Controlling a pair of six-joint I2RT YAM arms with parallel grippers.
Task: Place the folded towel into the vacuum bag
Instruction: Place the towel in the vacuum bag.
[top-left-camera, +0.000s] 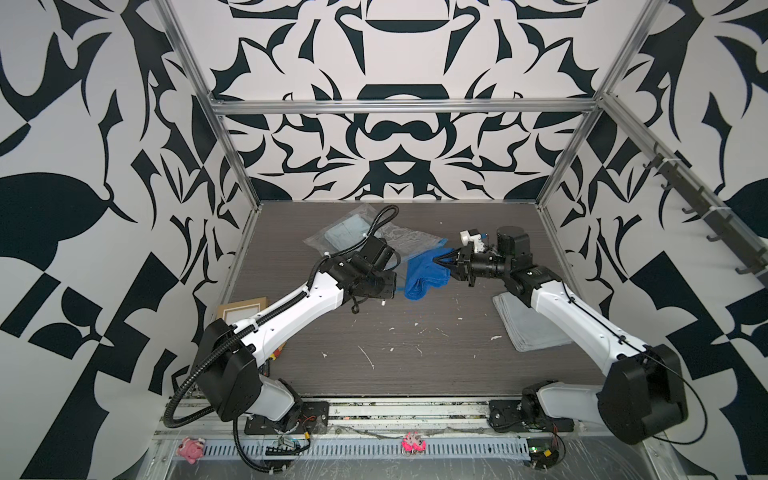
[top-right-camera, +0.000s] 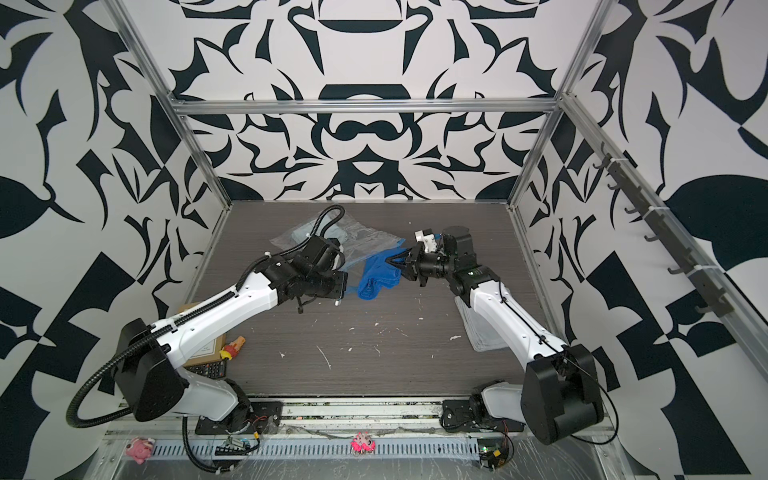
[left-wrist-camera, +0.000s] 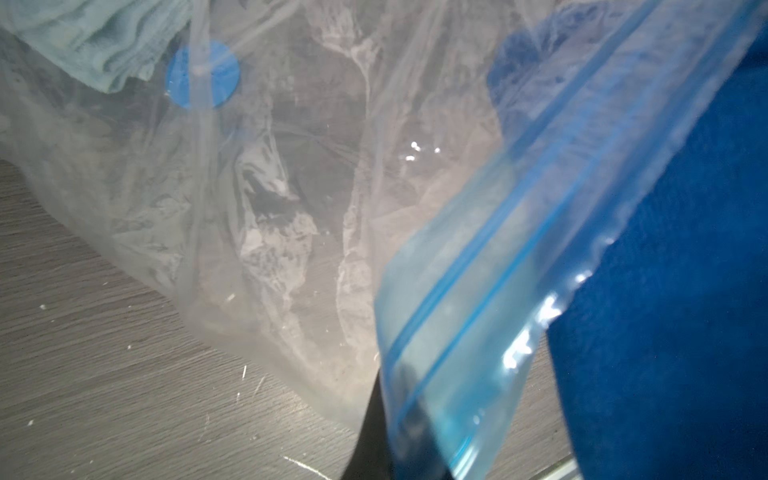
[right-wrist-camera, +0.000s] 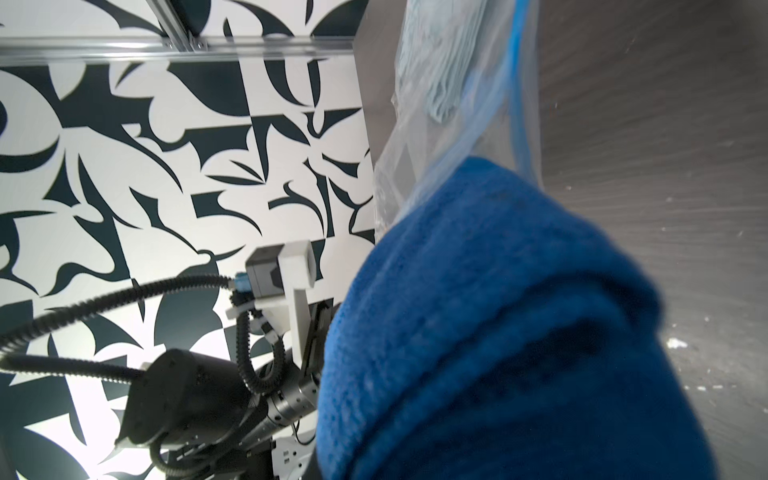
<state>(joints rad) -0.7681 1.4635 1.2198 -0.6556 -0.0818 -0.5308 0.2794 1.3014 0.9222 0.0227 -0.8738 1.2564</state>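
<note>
The clear crinkly vacuum bag (top-left-camera: 399, 239) (top-right-camera: 365, 243) lies at the back of the table, with a pale towel (left-wrist-camera: 83, 37) and a round blue valve cap (left-wrist-camera: 202, 75) showing through it. My left gripper (top-left-camera: 395, 286) (left-wrist-camera: 399, 436) is shut on the bag's blue zip strip (left-wrist-camera: 498, 270) and holds that edge up. The blue folded towel (top-left-camera: 426, 276) (top-right-camera: 376, 278) (right-wrist-camera: 498, 332) hangs at the bag's mouth, its far end showing through the plastic. My right gripper (top-left-camera: 441, 262) (top-right-camera: 392, 262) is shut on the towel. In the right wrist view the towel hides its fingers.
A grey folded cloth (top-left-camera: 528, 328) lies under my right arm. A cardboard box (top-left-camera: 241, 309), a calculator (top-right-camera: 208, 368) and a small toy (top-right-camera: 232, 349) sit by my left arm's base. White specks dot the wooden table (top-left-camera: 415, 353).
</note>
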